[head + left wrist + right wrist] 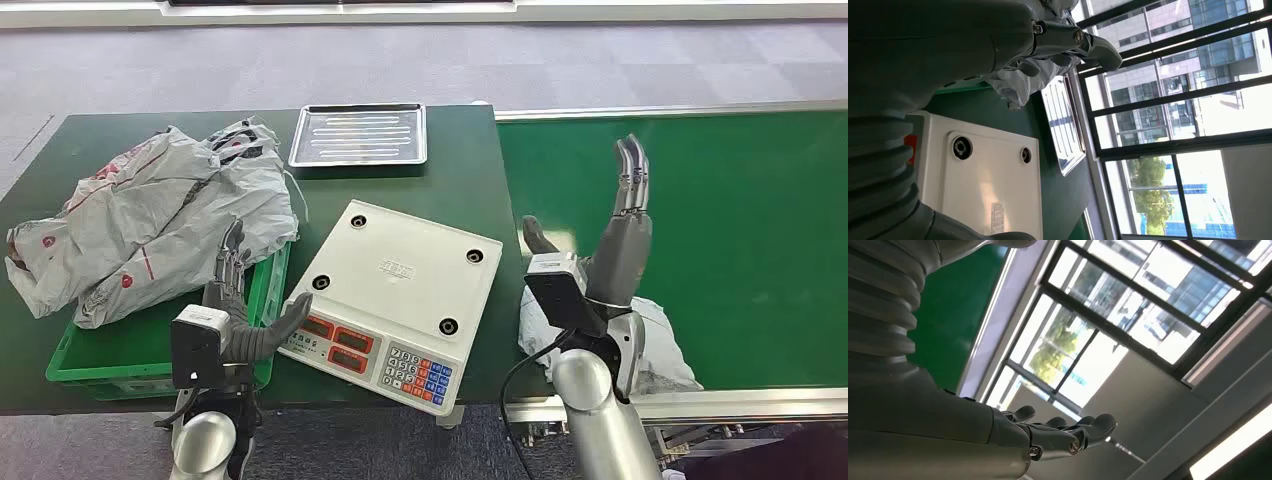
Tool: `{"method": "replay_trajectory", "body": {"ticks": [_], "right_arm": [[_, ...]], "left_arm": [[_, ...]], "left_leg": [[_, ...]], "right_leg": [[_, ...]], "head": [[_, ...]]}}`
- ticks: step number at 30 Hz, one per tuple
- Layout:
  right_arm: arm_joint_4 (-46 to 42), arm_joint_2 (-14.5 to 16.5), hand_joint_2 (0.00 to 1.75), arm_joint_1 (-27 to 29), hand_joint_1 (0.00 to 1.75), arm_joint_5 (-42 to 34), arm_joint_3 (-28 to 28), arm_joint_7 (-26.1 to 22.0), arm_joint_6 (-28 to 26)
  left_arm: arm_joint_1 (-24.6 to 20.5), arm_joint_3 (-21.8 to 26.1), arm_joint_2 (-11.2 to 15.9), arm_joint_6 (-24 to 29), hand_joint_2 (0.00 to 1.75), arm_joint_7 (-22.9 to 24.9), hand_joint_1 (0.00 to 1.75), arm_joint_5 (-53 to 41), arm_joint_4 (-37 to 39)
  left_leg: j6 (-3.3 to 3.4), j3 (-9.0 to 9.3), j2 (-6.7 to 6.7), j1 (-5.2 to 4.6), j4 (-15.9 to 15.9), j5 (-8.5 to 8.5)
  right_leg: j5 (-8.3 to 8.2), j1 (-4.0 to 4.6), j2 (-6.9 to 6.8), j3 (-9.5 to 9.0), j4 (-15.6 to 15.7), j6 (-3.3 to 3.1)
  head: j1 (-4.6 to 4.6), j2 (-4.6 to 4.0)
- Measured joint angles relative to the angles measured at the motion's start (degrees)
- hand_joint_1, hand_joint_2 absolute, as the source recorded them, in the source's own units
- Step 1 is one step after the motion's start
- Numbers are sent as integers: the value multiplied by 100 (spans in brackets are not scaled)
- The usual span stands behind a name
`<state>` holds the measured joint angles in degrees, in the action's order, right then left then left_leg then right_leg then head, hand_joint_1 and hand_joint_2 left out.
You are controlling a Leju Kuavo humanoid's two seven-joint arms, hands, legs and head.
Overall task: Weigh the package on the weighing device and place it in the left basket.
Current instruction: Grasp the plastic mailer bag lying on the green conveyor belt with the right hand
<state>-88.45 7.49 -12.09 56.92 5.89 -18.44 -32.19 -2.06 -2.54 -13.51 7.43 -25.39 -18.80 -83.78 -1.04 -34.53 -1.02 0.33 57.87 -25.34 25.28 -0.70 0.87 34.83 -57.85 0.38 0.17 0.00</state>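
The grey plastic-wrapped package (655, 345) lies lower right on the green conveyor belt (740, 230), beneath the right hand (620, 235), released. Left hand (245, 315) released beside the white scale (400, 300); its label is unreadable.

I'm looking into what reads as a parcel-sorting or logistics test floor inside an office-type building. A green conveyor belt (700, 230) with metal side rails runs beside a green-topped table (460, 160) — on it a white price-computing scale (400, 300), a metal tray (360, 134) and a green crate (120, 355) of grey courier bags (150, 220). Grey carpet tiles (600, 70) cover the floor — tall windows (1173, 100) face high-rise blocks.
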Motion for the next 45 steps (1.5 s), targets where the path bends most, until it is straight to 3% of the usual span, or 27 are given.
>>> {"method": "replay_trajectory", "body": {"ticks": [2,5,8,11,17,26,39,45], "right_arm": [[2,13,175,8,0,853,-56,515,-65],[10,14,175,15,0,2727,-240,2129,235],[44,-156,175,8,0,3224,-297,3771,1023],[140,-312,175,-19,0,3294,-326,4287,1442],[456,-345,175,-88,0,3269,-740,4303,2453],[1023,-244,175,-9,0,2374,-996,3051,3938],[1405,-392,175,43,0,1787,-611,2651,4538],[1429,-413,175,34,0,2035,-520,3132,4178]], "left_arm": [[5,0,0,14,175,6,0,0,-4],[37,1,0,68,175,53,0,-13,-45],[102,2,-1,109,175,125,0,-50,-129],[138,2,-2,115,175,174,0,-85,-191],[171,2,-6,111,175,259,0,-134,-242],[153,-7,-35,17,175,305,0,-219,-173],[9,13,-37,-74,175,382,0,-252,-123],[0,28,-54,-74,175,387,0,-308,-120]], "left_leg": [[0,0,0,0,0,0],[0,0,0,0,0,0],[2,-3,-6,0,0,-1],[5,-1,-5,-1,0,-3],[6,-3,-9,-1,0,-5],[6,-3,-8,-1,0,-5],[7,-4,-7,-1,0,-6],[7,-4,-8,0,0,-5]], "right_leg": [[0,0,0,0,0,0],[0,0,0,0,0,0],[2,-5,-4,0,0,4],[2,-10,0,0,0,5],[4,-8,-4,-1,0,8],[7,-6,-3,1,0,8],[8,-9,-2,0,0,9],[8,-8,-3,0,0,9]], "head": [[0,0],[0,0],[0,1],[0,1],[0,0],[0,1],[0,0],[0,0]]}}
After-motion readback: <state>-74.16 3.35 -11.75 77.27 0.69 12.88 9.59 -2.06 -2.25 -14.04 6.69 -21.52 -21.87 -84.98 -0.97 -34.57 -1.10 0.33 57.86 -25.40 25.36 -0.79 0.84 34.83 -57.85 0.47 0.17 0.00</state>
